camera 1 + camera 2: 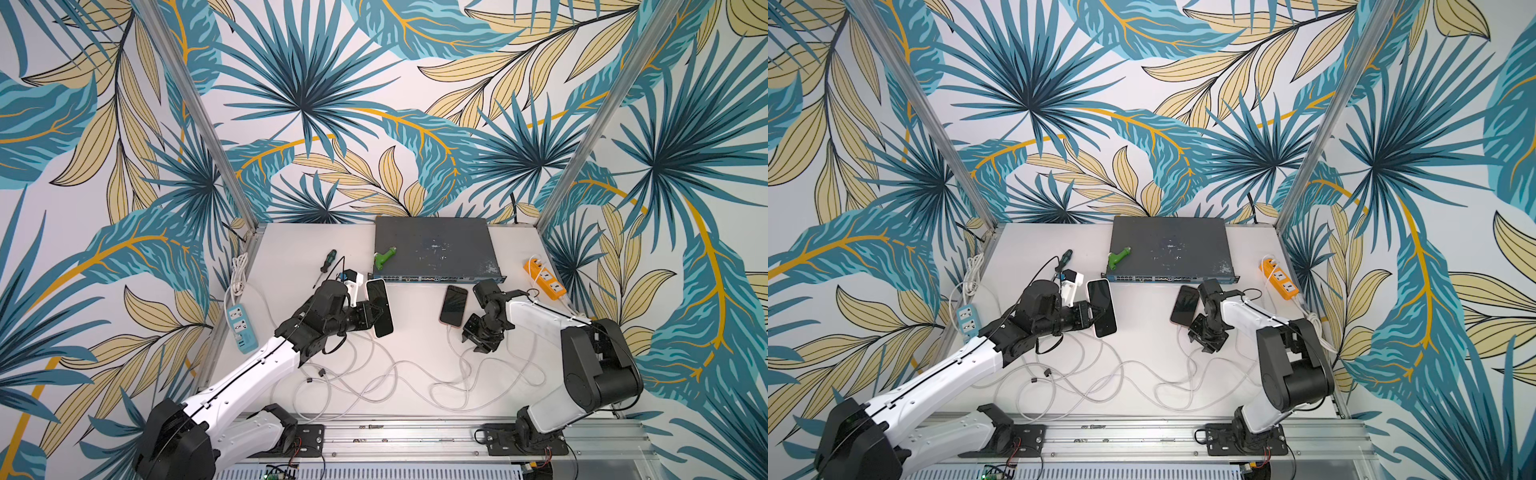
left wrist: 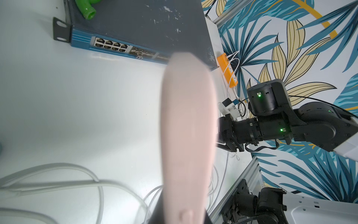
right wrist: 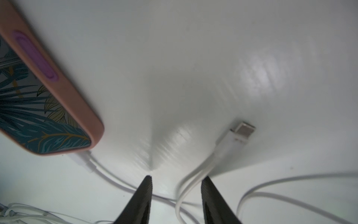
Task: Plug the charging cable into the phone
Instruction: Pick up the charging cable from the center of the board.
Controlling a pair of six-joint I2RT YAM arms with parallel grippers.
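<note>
Left claw [image 1: 371,314] clamped on the phone [image 1: 379,297]. Right claw [image 3: 176,181] jaws apart, straddling the limp, light charging cable [image 3: 208,160] flat on the desk [image 3: 193,58]. Best pinched on the stiff plug [image 3: 239,133], probably; floppy elsewhere.

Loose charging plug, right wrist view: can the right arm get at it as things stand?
Probably yes. The right gripper hangs open with the white cable running between its jaws, and the plug lies uncovered just ahead on the table.
</note>
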